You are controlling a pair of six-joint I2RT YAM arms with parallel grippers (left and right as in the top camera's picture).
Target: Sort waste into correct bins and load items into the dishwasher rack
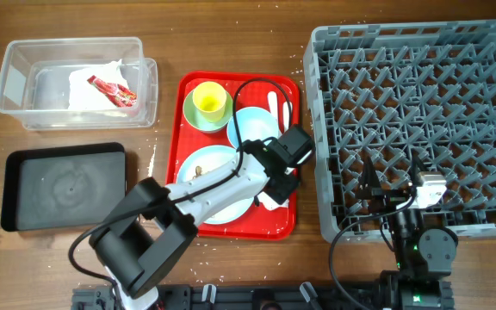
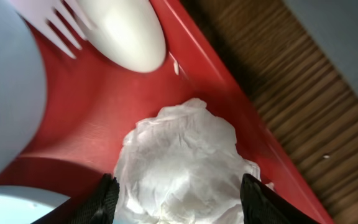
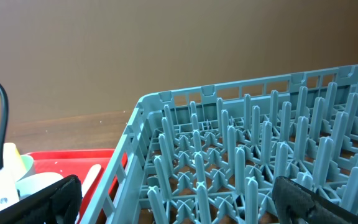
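Napkin (image 2: 182,162), crumpled and white, sits in the near right corner of the red serving tray (image 2: 104,106), close against its raised lip. My left pincer (image 2: 182,202) straddles it with both fingers spread wide and nothing gripped.

The risks I see: if I close too high I catch only a loose fold, and the wad could unfurl or slip out on the way to the clear tub (image 1: 15,86). If I press too low, the fingertips could scrape the tray and nudge it, disturbing the spoon (image 2: 126,31) and fork (image 2: 55,25) lying just beyond the napkin, or the light blue plate (image 1: 218,185) beside it with its brownish scraps (image 1: 198,170). The outer finger could also catch on the tray lip.

My right pincer (image 3: 179,205) hangs over the near edge of the dishwasher rack (image 1: 489,52), spread and empty.

The left fingertips show at the lower frame edge, but I cannot tell whether they touch the napkin. From overhead my own arm covers most of it. Anything under the wad is hidden.
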